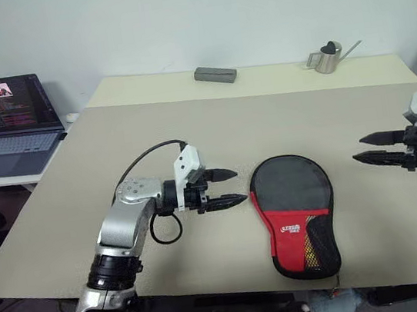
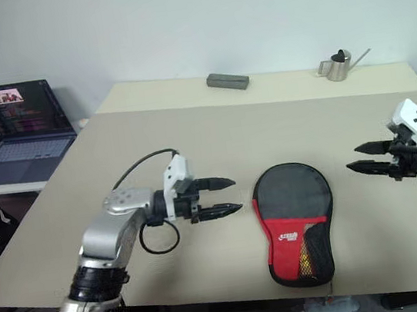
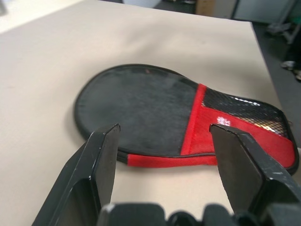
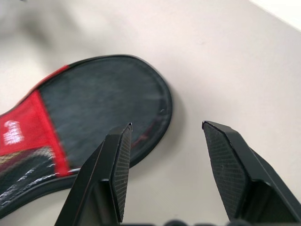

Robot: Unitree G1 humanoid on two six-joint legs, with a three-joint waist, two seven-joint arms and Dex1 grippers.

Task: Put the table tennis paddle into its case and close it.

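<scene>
The case (image 1: 291, 191) lies flat on the beige table (image 1: 189, 128) near its front edge, black round part away from me, red part and mesh pocket toward me. It looks closed. The table tennis paddle is out of view. My left gripper (image 1: 240, 184) hovers just left of the case, pointing at it, open and empty. My right gripper (image 1: 357, 148) hangs to the case's right, pointing left, also open and empty. The left wrist view looks between the left gripper's fingers (image 3: 101, 155) onto the case (image 3: 141, 108). In the right wrist view the case (image 4: 103, 99) lies beyond the fingers (image 4: 120, 165).
A grey block (image 1: 215, 74) and a small metal watering can (image 1: 327, 58) stand at the table's far edge. An open laptop (image 1: 8, 114) sits on a side table to the left. A pale soft lump (image 1: 334, 305) shows below the front edge.
</scene>
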